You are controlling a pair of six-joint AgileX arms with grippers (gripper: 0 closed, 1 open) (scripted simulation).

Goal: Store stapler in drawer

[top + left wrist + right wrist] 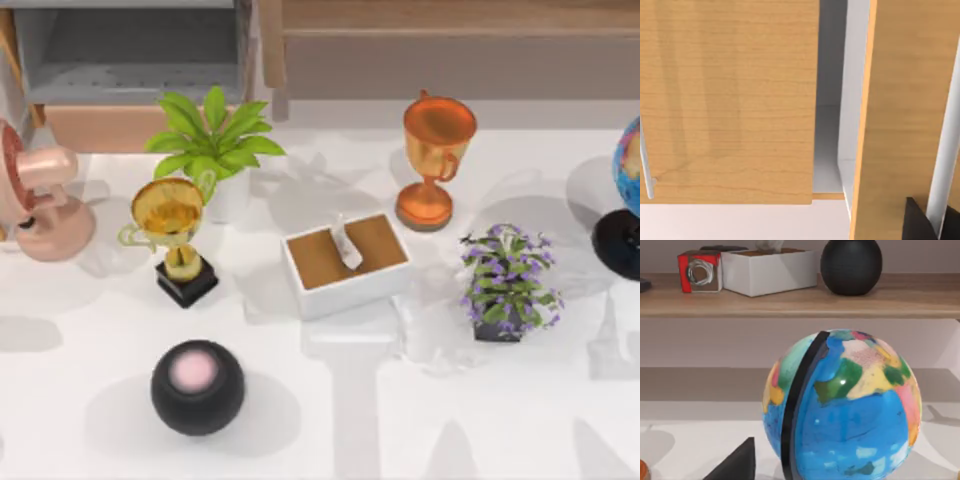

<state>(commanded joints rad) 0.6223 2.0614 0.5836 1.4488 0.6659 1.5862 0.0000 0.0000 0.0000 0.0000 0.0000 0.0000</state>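
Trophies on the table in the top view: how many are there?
2. A gold trophy on a black base stands at the left, beside the green plant; a copper trophy stands right of centre, behind the tissue box.

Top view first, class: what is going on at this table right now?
The drawer at the table's back left stands pulled open, showing its grey floor. The left claw is close against light wooden panels, so that arm seems to be working at the furniture. The right claw hangs beside the globe at the table's right edge.

drawer [130, 60] open, green plant [215, 140] crowding front
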